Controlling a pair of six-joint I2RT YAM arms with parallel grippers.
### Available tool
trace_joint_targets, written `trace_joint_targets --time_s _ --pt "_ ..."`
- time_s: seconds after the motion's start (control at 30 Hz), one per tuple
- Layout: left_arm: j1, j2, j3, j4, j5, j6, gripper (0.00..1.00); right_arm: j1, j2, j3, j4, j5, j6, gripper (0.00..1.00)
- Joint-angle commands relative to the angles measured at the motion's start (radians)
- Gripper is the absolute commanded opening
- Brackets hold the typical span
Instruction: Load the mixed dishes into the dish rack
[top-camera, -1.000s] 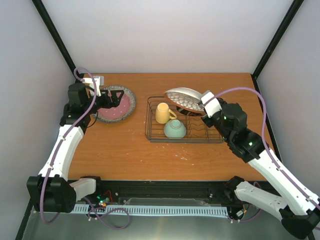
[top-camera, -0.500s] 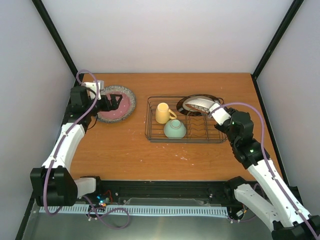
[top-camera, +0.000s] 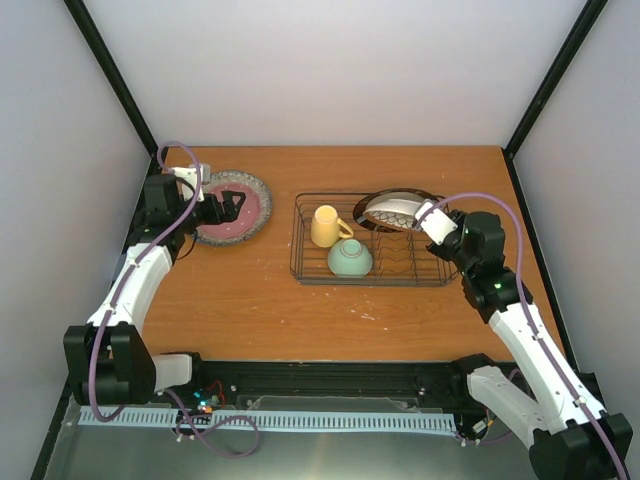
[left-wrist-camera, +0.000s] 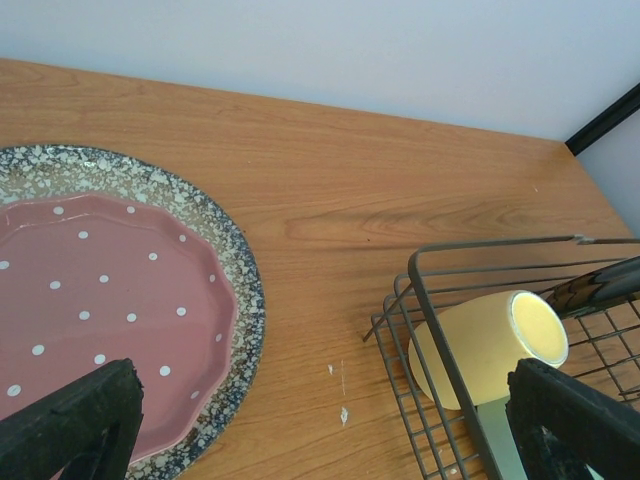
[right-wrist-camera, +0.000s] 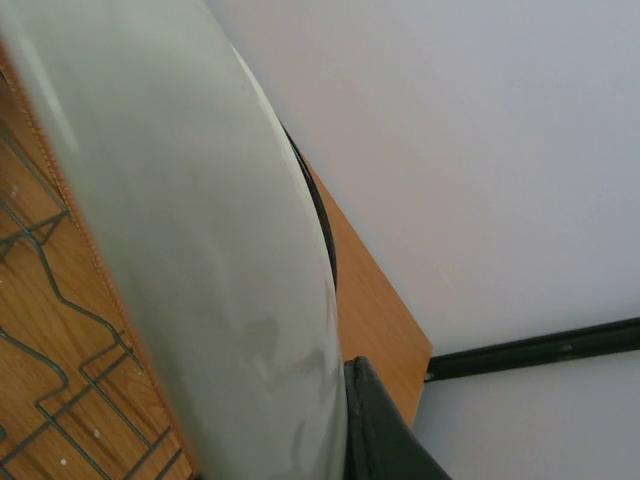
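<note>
Lowered from its raised, tilted pose of a second ago, the brown plate (top-camera: 392, 210) is now held above the upper right of the dish rack (top-camera: 405, 265). The right arm has been lowered at the right side of the frame, while the left arm has hardly shifted.

The plate's edge is pinched by the right gripper (top-camera: 420, 214), whose jaws are clamped tight on it. In the right wrist view a pale side of the plate fills the left of the frame, and the dark rim of the cream plate (right-wrist-camera: 320, 225) is seen just behind it. The yellow mug (top-camera: 324, 226) and the green bowl (top-camera: 350, 258) are already held in the rack's left half.

Slotting of the brown plate is judged to be the step in hand, and not yet done. A release is called for next, once the plate is borne by the prongs, followed by a withdrawal that leaves the cream plate undisturbed.

The left gripper (top-camera: 232, 203) is held wide open over the pink plate (top-camera: 255, 212), which lies flat on the table (top-camera: 260, 300) at the upper left, apart from the rack and not yet loaded.

The brown plate is stood nearly on edge and leaning. Seen from above, its long axis runs left to right, dipping slightly to the right. Which face is turned toward the arms cannot be told.
</note>
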Motion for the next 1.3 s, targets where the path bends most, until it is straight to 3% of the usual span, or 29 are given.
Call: trace_joint_targets --time_s 0.0,0.57,0.83,1.27 --pt "0.006 0.01 0.0 0.038 0.002 0.026 1.0 -0.004 -0.011 0.001 0.17 -0.087 -0.007 0.03" --pt "0.007 0.002 -0.007 0.041 -0.026 0.051 1.0 -0.077 0.182 0.009 0.237 -0.199 -0.102 0.03" --pt "0.008 0.009 -0.011 0.042 -0.029 0.051 1.0 -0.08 0.252 0.041 0.19 -0.216 -0.117 0.03" --pt "0.009 0.017 -0.002 0.043 -0.024 0.039 1.0 -0.085 0.126 0.051 0.297 -0.29 -0.052 0.03"
